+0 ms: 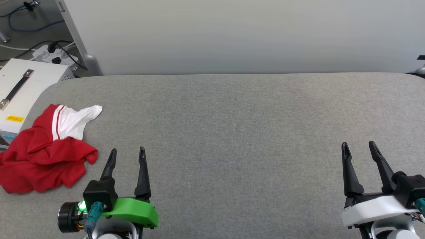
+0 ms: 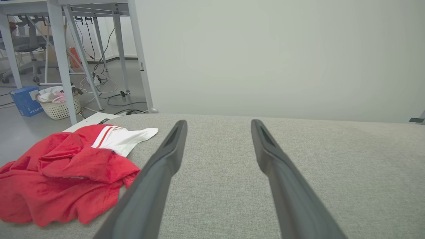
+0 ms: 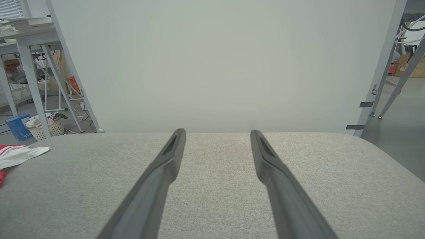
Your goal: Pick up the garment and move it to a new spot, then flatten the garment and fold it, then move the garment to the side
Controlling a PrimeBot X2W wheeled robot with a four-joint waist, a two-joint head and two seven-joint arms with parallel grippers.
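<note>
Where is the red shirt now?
In the head view the red shirt lies crumpled on the grey table, at its left edge, just left of the left gripper.

Garment point(image 1: 46, 159): 1
Table point(image 1: 232, 132): 1
Grippers: 2, left gripper point(image 1: 128, 149) and right gripper point(image 1: 358, 143)
Fingers point(image 1: 143, 176): 4, 2 on each gripper
White box point(image 1: 20, 99): 1
Power strip point(image 1: 54, 54): 1
Basket point(image 2: 59, 108): 1
Blue box point(image 2: 25, 101): 1

The left gripper point(image 1: 127, 150) has two long, tapered black fingers on a bright green plastic shell point(image 1: 132, 209) — a green light point(image 1: 80, 206) glows beside a teal connector point(image 1: 94, 211). The right gripper point(image 1: 358, 143) carries the same fingers on a white plastic shell point(image 1: 375, 206).
</note>
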